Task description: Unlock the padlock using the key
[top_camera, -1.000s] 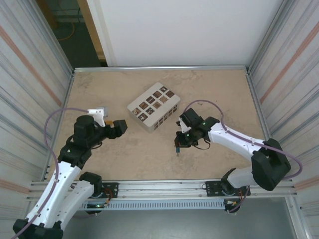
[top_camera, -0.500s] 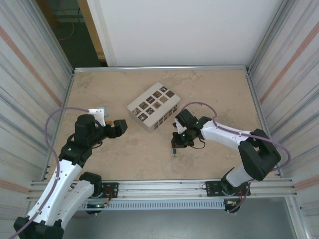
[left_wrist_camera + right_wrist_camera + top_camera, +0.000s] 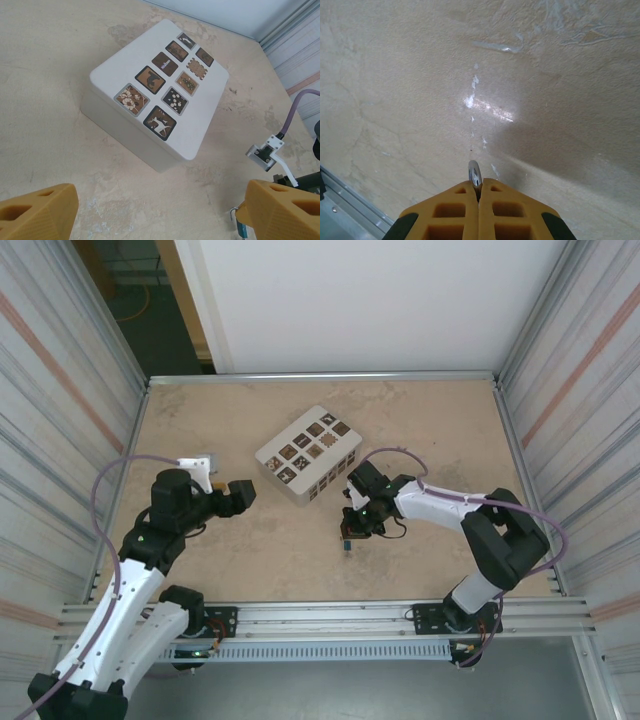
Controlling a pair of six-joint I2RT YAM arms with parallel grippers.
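Observation:
My right gripper [image 3: 350, 532] sits low over the table, just in front of the white box, and is shut on the padlock [image 3: 346, 545]. In the right wrist view the fingers [image 3: 455, 210] are pressed together with a shiny curved bit of the padlock [image 3: 475, 175] poking out past the tips. The left wrist view shows the padlock's silver hook [image 3: 231, 214] with a bluish bit under it, peeking from behind my right-hand finger [image 3: 280, 210]. My left gripper [image 3: 238, 496] hovers open, left of the box, nothing between its fingers. The key is out of view.
A white box [image 3: 307, 453] with dark square tags on top and side stands mid-table; in the left wrist view the box [image 3: 160, 95] lies ahead of the open left gripper [image 3: 160, 212]. Purple cables [image 3: 115, 472] loop off both arms. Metal walls [image 3: 60, 440] close in both sides.
My right gripper has slid left and a little toward the near edge, carrying the padlock, and that arm has folded in. The left arm has stayed where it was.

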